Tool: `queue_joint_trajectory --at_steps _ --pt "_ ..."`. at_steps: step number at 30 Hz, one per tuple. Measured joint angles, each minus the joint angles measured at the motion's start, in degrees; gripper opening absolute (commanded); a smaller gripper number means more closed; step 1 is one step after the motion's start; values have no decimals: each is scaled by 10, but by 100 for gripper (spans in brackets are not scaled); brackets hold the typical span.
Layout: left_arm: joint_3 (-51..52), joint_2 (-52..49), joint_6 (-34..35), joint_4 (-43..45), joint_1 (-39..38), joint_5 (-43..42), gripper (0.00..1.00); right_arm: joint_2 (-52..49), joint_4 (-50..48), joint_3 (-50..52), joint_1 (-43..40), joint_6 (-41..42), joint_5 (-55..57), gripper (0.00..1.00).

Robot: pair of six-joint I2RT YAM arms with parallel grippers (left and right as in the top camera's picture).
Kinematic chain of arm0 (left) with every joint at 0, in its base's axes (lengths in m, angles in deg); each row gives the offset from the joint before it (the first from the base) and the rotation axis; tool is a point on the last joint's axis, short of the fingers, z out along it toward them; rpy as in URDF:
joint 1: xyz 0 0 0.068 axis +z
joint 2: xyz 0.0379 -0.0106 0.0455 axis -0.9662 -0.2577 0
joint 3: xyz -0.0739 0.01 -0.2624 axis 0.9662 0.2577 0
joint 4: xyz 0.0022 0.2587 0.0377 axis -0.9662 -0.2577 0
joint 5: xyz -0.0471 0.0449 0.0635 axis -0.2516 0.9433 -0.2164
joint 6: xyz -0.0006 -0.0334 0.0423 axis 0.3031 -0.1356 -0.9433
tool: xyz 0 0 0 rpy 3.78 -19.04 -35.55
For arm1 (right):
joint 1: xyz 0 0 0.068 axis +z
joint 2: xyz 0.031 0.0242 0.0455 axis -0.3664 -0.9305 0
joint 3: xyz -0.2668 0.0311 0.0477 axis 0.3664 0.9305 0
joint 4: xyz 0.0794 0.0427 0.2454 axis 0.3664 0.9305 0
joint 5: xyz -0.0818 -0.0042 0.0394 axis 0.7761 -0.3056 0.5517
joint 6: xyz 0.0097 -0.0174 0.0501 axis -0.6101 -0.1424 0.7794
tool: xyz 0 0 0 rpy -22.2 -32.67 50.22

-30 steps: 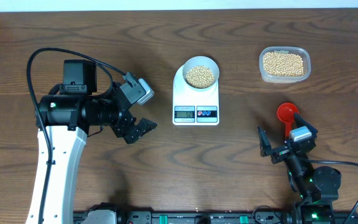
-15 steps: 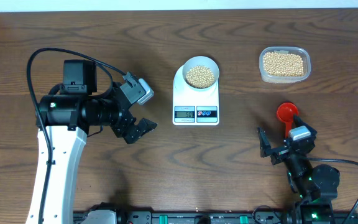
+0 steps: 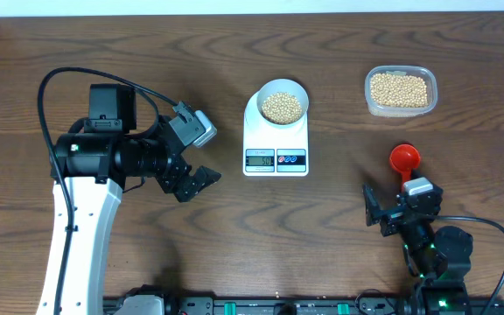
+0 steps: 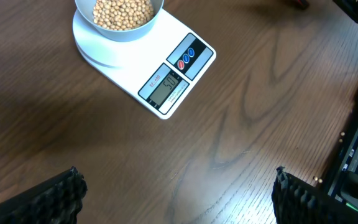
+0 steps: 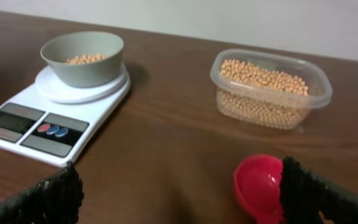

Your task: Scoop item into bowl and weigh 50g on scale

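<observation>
The pale blue-grey bowl (image 3: 282, 83) stands on the white scale (image 3: 276, 141) at the table's middle back, with tan beans (image 3: 282, 107) inside. In the left wrist view the bowl (image 4: 120, 34), beans (image 4: 122, 11) and scale (image 4: 174, 37) show, and the display reads about 50. My left gripper (image 3: 195, 182) (image 4: 178, 186) is open and empty, left of the scale. My right gripper (image 3: 394, 208) (image 5: 179, 186) is open over bare table. The red scoop (image 3: 404, 158) (image 5: 260, 186) lies by its right finger, not gripped. The right wrist view shows the bowl (image 5: 82, 73) on the scale (image 5: 92, 102).
A clear plastic tub (image 3: 368, 103) (image 5: 219, 68) holding many beans stands at the back right, beyond the scoop. Bare wooden table lies between the scale and both grippers. The arm bases and cables sit along the front edge.
My right gripper has drawn back slightly toward the front edge, away from the red scoop. The left arm, bowl and scale have not moved.
</observation>
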Motion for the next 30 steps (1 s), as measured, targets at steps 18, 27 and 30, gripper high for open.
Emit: queue_joint_trajectory --at_steps 18,27,30 --pt "0 0 0 0 0 0 98 -2 40 0 2 0 7 99" --pt "0 0 0 0 0 0 98 1 42 0 2 0 17 99" --pt "0 0 0 0 0 0 98 18 43 0 2 -4 29 99"
